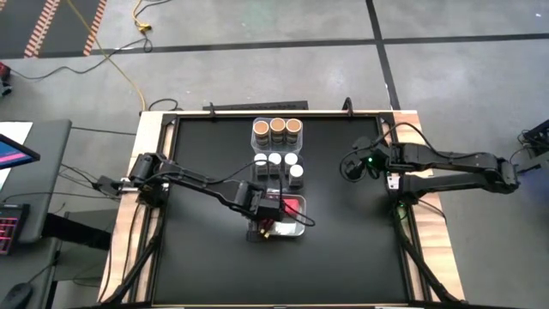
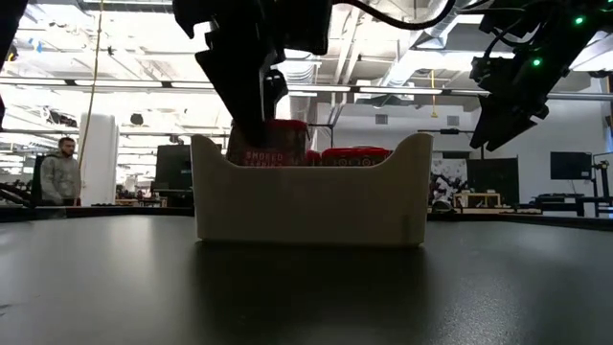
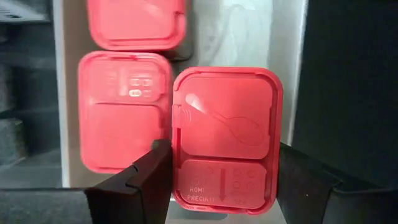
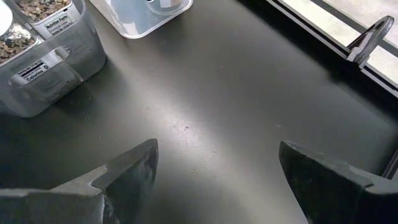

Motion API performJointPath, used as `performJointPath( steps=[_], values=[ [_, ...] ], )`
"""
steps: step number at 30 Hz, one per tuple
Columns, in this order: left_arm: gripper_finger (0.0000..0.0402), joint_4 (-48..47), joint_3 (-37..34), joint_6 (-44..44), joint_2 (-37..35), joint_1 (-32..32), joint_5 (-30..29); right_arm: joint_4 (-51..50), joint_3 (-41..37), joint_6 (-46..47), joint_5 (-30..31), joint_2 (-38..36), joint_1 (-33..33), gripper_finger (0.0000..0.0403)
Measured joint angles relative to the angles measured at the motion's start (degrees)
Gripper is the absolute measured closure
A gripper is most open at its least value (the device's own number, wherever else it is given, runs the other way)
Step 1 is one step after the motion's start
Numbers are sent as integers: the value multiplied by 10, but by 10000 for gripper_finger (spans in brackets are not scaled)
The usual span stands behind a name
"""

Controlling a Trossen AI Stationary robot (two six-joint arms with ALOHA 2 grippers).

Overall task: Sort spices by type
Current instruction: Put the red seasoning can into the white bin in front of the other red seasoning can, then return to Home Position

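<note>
My left gripper [image 1: 267,218] hangs over the near white bin [image 2: 311,206] and is shut on a red square-topped spice jar [image 3: 227,137]. Two more red-topped jars [image 3: 124,109] [image 3: 137,22] stand in that bin beside it. White-topped jars [image 1: 279,165] fill the middle bin, and three tan-topped jars [image 1: 277,129] stand in the far bin. My right gripper [image 1: 350,165] waits open above bare table, right of the middle bin. My left gripper pinches the red jar by its square lid [image 3: 186,155], one finger [image 3: 149,180] on each long side, coming from above and pointing down. The jar stays upright inside the bin, its lid [image 2: 273,129] higher than the neighbouring lids; the bin wall hides its base.
The three bins form a column from the table's far side to its near side at the centre. In the right wrist view the tan jars' bin [image 4: 37,56] and the white jars' bin [image 4: 143,15] lie ahead. A raised rail [image 4: 370,37] borders the table. A person [image 2: 59,177] stands far behind.
</note>
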Motion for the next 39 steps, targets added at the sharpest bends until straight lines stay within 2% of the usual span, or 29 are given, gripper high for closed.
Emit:
performJointPath(
  steps=[9,22,31,39],
  values=[
    [177,10,-8,35,0,2,2,0,0,0,0,0,0,39],
    [175,12,-8,24,1,9,0,0,0,0,0,0,0,39],
    [125,20,-9,-5,1,9,11,0,0,0,0,0,0,39],
    [122,10,0,-9,2,5,10,0,0,0,0,0,0,39]
  ],
)
